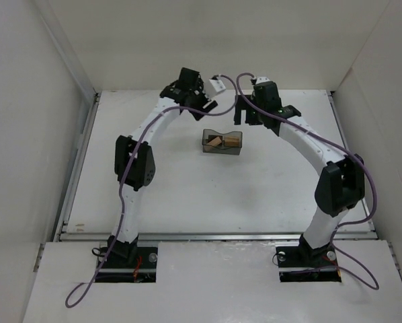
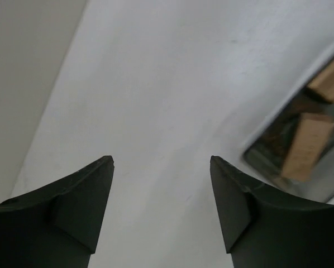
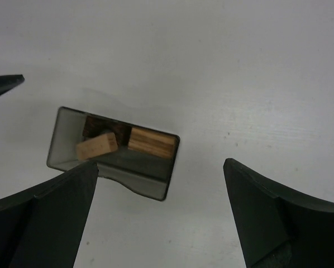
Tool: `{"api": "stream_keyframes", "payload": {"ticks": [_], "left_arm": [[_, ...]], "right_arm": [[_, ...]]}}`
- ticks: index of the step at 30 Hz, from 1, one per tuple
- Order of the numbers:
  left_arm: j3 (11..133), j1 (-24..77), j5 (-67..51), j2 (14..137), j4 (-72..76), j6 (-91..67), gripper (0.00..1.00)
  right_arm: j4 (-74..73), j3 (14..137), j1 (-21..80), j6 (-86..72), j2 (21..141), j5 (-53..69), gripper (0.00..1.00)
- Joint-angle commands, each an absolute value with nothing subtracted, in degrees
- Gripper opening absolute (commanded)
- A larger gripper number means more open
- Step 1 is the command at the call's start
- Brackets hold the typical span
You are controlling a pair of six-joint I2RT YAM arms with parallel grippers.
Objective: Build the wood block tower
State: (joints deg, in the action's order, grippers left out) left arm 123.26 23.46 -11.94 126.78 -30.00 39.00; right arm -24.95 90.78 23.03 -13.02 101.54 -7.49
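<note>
– Wood blocks (image 1: 217,142): report location and build status.
– No tower stands yet. The blocks lie loose inside the grey bin (image 1: 222,151), mid-frame in the top view, just below both arms' wrists.
– Which arm is better placed?
– Judging from the wrist views, the right gripper (image 3: 160,163). Its camera shows the bin at centre-left of frame, reaching into the gap between the jaws. The left gripper (image 2: 161,162) sees the bin only at the right edge of frame, outside its right-hand finger.
– Jaw states?
– Right: spread wide, nothing held. Left: apart, with bare table (image 2: 156,84) between the jaws, nothing held.
– Long axis?
– In the right wrist view the bin runs left to right, dipping slightly rightward, roughly along the line joining the two fingertips. The tan block (image 3: 96,146) and the browner block (image 3: 151,142) lie roughly the same way. The tan one is tilted.
– What is unclear?
– A dark block (image 3: 100,127) sits behind the tan one, mostly hidden, so the block count cannot be told. The left wrist view cuts the bin off. In the top view the left jaw gap can hardly be made out.
</note>
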Motion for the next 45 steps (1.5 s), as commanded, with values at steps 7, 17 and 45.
{"api": "stream_keyframes", "payload": {"ticks": [7, 17, 45], "left_arm": [[130.52, 26.72, -23.64, 130.52, -36.99, 50.18, 0.56], [128.85, 26.72, -23.64, 135.35, -39.56, 52.48, 0.6], [108.83, 32.06, 27.34, 126.13, -2.85, 45.67, 0.0]], "right_arm": [[-21.01, 78.59, 13.62, -16.79, 88.86, 1.93, 1.0], [-21.09, 72.6, 13.62, -15.73, 85.08, 1.23, 1.0], [-22.32, 69.35, 15.91, -21.0, 80.51, -5.87, 1.0]]}}
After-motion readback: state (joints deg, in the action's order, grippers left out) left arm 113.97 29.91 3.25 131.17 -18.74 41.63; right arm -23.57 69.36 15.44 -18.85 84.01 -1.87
